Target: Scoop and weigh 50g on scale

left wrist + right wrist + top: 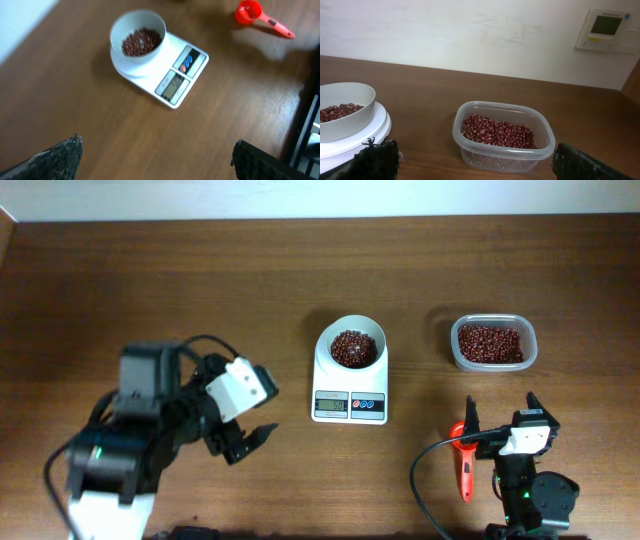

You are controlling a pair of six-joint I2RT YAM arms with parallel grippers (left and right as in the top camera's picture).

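The scale (350,385) is sitting near the middle of the table (150,280), its display and coloured buttons facing the near edge. The digits read about 50. Its bowl (351,346) is resting on the far part of the scale, and a small heap of beans (352,348) is lying in the bottom of it, well below the rim.

To the right of the scale, a little apart from it, a clear tub (493,343) is standing open, with more of the same reddish-brown beans covering its floor.

The scoop (463,455) is lying flat on the table near the front right, its round cup pointing toward the far side and its handle running toward the near edge. Nothing is holding it.

The right gripper (501,408) is hanging just to the right of the scoop, its fingers spread wide and gripping nothing. It is aiming toward the tub, and a black cable (425,470) is looping beside it.

The left gripper (250,442) is hovering over bare wood at the front left, well apart from the scale and angled toward it. Its fingers are also standing wide open and empty.

On the pale wall behind the table, a small white panel (606,30) is showing in the right wrist view.
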